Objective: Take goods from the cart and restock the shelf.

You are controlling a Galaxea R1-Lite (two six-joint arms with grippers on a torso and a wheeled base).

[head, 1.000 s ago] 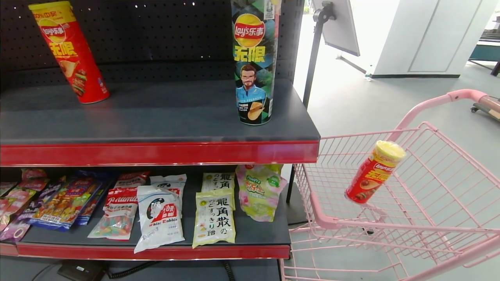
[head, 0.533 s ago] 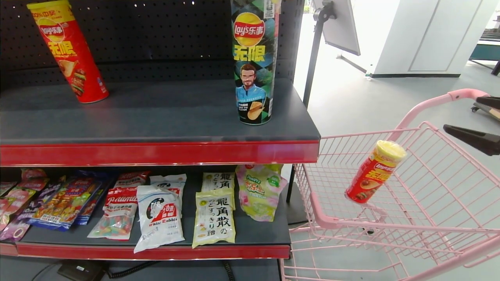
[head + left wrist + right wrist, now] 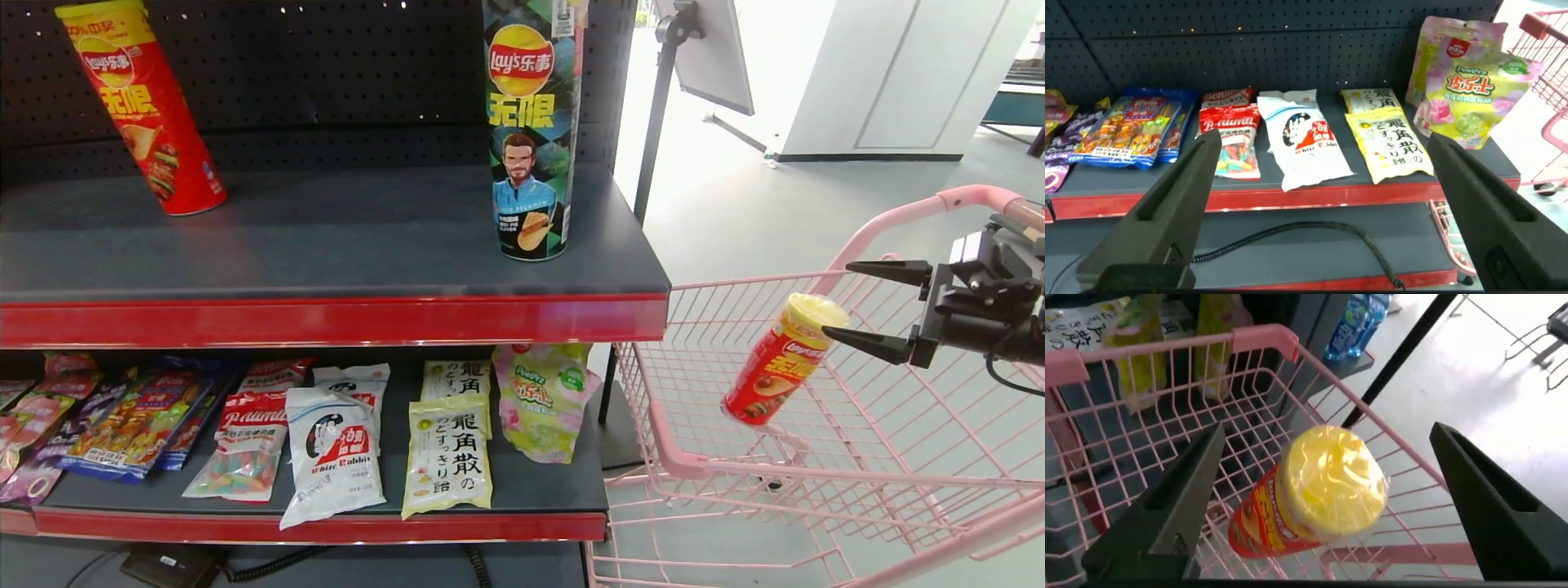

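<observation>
My right gripper [image 3: 841, 299], jaws wide and empty, hangs beside the lid of the red can [image 3: 782, 365]. It leans in the cart [image 3: 678, 462], long axis 7-to-1 o'clock, body at my 8 o'clock.

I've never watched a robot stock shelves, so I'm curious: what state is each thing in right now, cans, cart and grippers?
Red can in the cart: leaning, yellow lid on, not gripped.
Right gripper: open, close by that can's lid.
Left gripper: open, empty, facing the lower shelf.
Red can on the upper shelf: standing, lid on.
Dark can: standing near the shelf's front edge.
Snack bags: lying flat, except the upright pink-and-green one.
Pink cart: holds one can.
</observation>
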